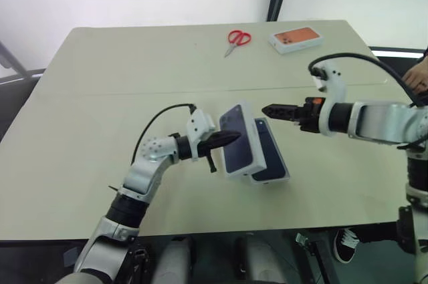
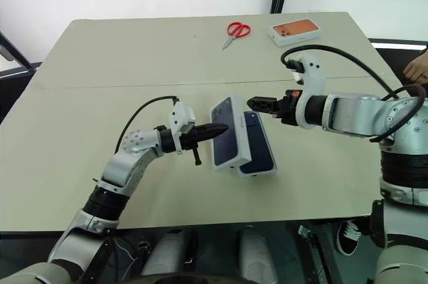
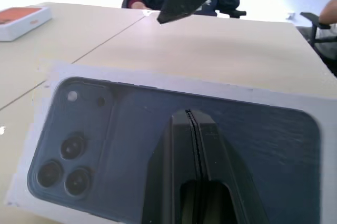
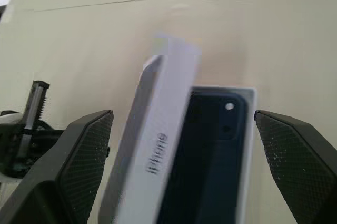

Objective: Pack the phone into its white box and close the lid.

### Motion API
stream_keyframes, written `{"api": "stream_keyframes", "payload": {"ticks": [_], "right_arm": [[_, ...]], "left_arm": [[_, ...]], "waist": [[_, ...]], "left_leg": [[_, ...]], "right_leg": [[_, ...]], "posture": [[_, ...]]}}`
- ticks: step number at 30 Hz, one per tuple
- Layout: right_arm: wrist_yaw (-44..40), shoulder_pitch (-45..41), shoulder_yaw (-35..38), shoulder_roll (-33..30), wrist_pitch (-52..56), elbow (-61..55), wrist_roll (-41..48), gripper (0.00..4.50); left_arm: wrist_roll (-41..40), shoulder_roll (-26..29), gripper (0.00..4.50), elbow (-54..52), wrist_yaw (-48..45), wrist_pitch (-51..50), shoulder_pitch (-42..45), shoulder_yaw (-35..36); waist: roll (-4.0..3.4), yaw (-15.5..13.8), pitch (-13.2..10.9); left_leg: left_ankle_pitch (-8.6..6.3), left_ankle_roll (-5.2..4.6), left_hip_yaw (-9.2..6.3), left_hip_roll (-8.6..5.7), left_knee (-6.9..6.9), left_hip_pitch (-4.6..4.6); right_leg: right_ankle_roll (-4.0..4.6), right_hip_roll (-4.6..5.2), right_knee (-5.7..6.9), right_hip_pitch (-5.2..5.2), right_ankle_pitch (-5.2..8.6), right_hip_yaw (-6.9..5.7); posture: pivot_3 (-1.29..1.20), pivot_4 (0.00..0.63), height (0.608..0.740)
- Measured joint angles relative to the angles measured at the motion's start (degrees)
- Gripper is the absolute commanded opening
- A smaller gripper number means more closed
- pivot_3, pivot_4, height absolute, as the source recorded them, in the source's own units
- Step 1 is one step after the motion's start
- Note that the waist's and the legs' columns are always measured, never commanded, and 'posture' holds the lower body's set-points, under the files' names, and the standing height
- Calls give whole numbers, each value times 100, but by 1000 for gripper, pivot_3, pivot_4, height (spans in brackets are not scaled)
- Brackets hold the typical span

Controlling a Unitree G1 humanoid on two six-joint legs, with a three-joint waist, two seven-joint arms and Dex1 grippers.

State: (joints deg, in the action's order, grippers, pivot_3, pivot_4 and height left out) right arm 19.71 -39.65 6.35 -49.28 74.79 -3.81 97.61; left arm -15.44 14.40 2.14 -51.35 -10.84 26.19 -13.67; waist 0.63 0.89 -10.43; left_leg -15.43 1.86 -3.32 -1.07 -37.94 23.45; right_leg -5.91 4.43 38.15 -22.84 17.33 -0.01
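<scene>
The table (image 1: pixel 100 130) carries the white box (image 4: pixel 249 129) near its front middle with the phone (image 2: pixel 257 145) already lying in it, and the lid (image 2: pixel 227 132) leans tilted over the box's left side, not yet seated. The left gripper (image 2: pixel 215 129), fingers together, presses its tip against the lid's printed top, probably to push it over. The right gripper (image 4: pixel 184 145) hovers just beside the box with jaws wide apart, holding nothing.

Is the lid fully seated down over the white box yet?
No: the lid stands tilted, one edge raised, leaving the phone in the white box uncovered.

Lid (image 1: pixel 237 140) (phone-printed) tilts over navy phone (image 1: pixel 271 154) in white box (image 4: pixel 250 129).
</scene>
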Motion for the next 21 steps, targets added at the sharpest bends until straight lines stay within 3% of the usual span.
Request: {"api": "stream_keyframes", "payload": {"ticks": [4,7,11,17,21], "right_arm": [[-1419,-1,-761,-549,-263,-652,-1814,4478],[-2418,30,-1531,-974,-874,-1284,-3313,4478],[-3402,268,-2183,-1099,-1641,-1422,-4867,3183],[-4392,393,-2649,-1268,-2513,-1440,-6590,51],[-4953,505,-2819,-1258,-2884,-1458,-7320,51]], "left_arm": [[-45,-102,0,-27,162,-201,48,23],[-337,-31,0,-277,454,-730,88,444],[-468,497,0,-703,800,-1383,126,936],[-123,1355,0,-729,818,-2144,-59,777],[-25,1367,0,-733,744,-2425,-52,383]], "waist": [[-10,-27,-3],[-9,-21,-3],[-10,-7,-4],[-11,-25,-5],[-9,-49,-6]], "left_leg": [[0,0,-1,-2,-4,5],[0,0,-5,-2,-5,5],[0,1,-4,-3,-3,2],[1,2,-4,-6,-4,2],[1,2,-6,-10,-4,3]], "right_leg": [[-1,8,-2,-4,1,0],[-2,7,-3,-4,1,-1],[-2,5,-1,-4,1,-1],[-2,11,-3,-3,1,-1],[-2,19,-10,3,1,-2]], "posture": [[0,150,740],[0,150,740],[0,150,740],[0,150,740],[0,150,740]]}}
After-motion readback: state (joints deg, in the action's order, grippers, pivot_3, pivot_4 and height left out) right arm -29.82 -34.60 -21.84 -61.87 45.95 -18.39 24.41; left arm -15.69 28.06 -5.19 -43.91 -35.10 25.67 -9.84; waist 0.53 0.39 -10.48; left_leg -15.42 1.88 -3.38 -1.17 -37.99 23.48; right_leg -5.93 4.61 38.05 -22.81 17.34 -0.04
